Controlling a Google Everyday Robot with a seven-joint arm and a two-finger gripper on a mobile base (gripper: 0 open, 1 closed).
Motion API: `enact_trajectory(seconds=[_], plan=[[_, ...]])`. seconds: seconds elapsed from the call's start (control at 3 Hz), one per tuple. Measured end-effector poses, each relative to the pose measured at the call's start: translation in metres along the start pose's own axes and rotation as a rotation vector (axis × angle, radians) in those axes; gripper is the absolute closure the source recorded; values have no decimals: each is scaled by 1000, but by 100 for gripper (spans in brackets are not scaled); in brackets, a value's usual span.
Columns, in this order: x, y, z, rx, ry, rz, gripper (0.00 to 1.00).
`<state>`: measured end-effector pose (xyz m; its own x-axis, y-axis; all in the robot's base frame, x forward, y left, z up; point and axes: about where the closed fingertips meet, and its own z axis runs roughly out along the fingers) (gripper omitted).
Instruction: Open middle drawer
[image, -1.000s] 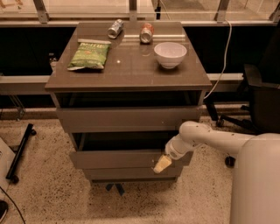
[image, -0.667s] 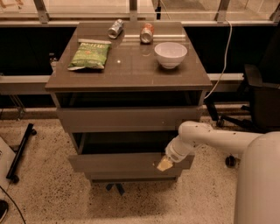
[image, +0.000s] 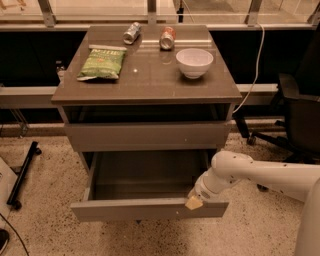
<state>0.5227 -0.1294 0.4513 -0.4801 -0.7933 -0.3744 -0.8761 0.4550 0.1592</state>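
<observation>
The middle drawer (image: 145, 210) stands pulled well out of the grey-brown cabinet, and its empty inside shows. Its flat front panel faces the camera low in the view. My gripper (image: 194, 202) comes in from the right on a white arm (image: 250, 172) and rests at the top edge of that front panel, right of centre. The top drawer front (image: 147, 136) sits above it, nearly flush with the cabinet. The bottom drawer is hidden under the pulled-out one.
On the cabinet top (image: 150, 82) lie a green chip bag (image: 102, 63), a white bowl (image: 194, 62) and two cans (image: 132, 32) (image: 167, 37). An office chair (image: 297, 117) stands at the right. A black stand leg (image: 22, 175) lies on the floor at the left.
The middle drawer has slid further out toward the camera, showing more of its inside. My gripper has moved with its front panel.
</observation>
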Motion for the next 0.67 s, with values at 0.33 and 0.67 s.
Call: enact_trajectory(seconds=[0.33,0.67], plan=[[0,1,1,-2,1,-1,0],[0,1,1,-1,2,-1,0]])
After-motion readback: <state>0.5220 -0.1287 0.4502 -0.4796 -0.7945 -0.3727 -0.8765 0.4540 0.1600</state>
